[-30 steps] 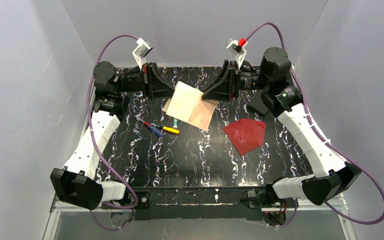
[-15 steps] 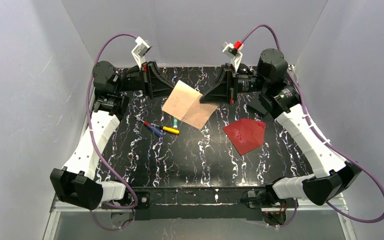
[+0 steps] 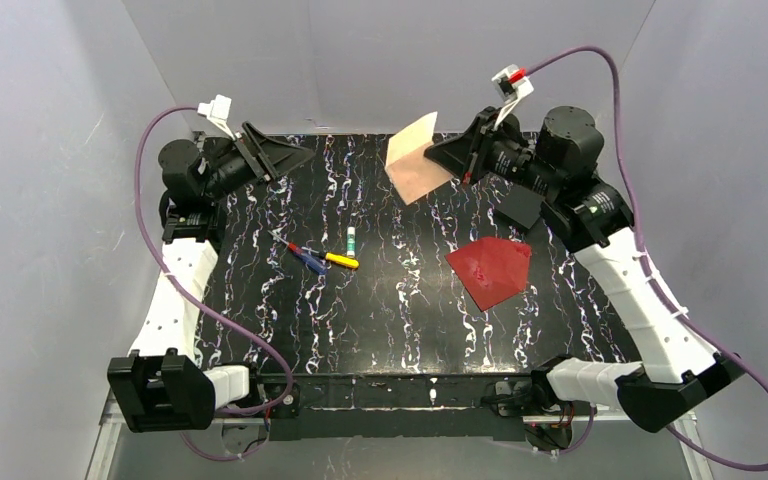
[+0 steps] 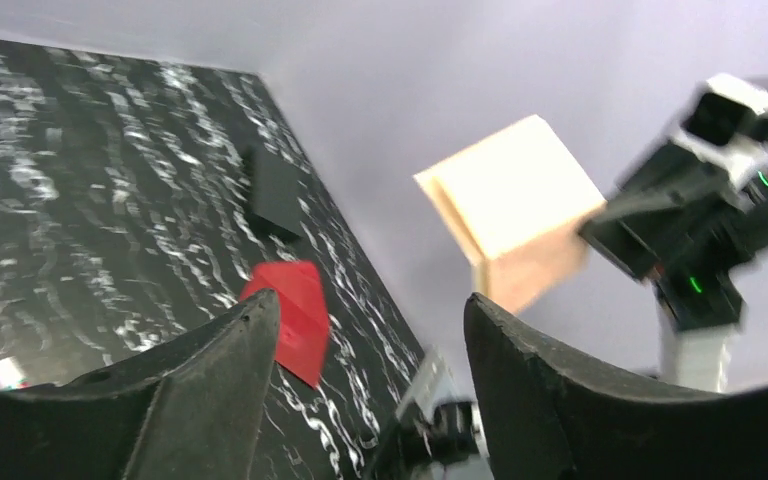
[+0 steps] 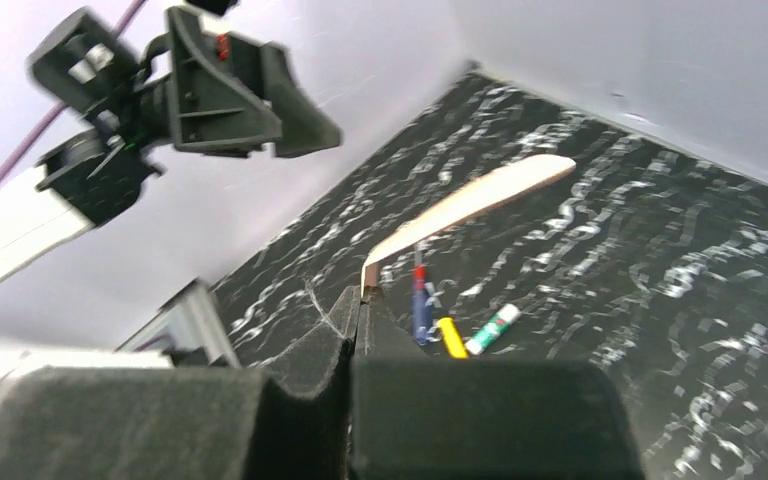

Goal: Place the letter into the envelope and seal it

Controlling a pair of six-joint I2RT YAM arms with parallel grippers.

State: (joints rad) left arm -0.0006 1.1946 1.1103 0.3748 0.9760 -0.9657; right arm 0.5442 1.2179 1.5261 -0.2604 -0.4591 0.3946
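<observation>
The letter [image 3: 413,158], a pale sheet folded in half, hangs in the air over the back of the table. My right gripper [image 3: 452,157] is shut on its right edge; the right wrist view shows the jaws pressed together on the letter [image 5: 465,200], which is seen edge-on. My left gripper [image 3: 303,155] stands open and empty at the back left, well apart from the sheet. Its fingers [image 4: 225,365] frame the letter [image 4: 510,195] and the envelope [image 4: 295,310]. The dark red envelope [image 3: 490,270] lies flat on the table's right side, flap pointing toward the back right.
A black square sheet [image 3: 520,208] lies behind the envelope, under the right arm. A blue and red pen [image 3: 308,258], a yellow marker [image 3: 341,261] and a glue stick [image 3: 351,238] lie left of centre. Grey walls close in the table on three sides.
My left gripper opened, let go of the letter and drew back to the left. My right gripper closed on the sheet and moved it toward the back, now folded.
</observation>
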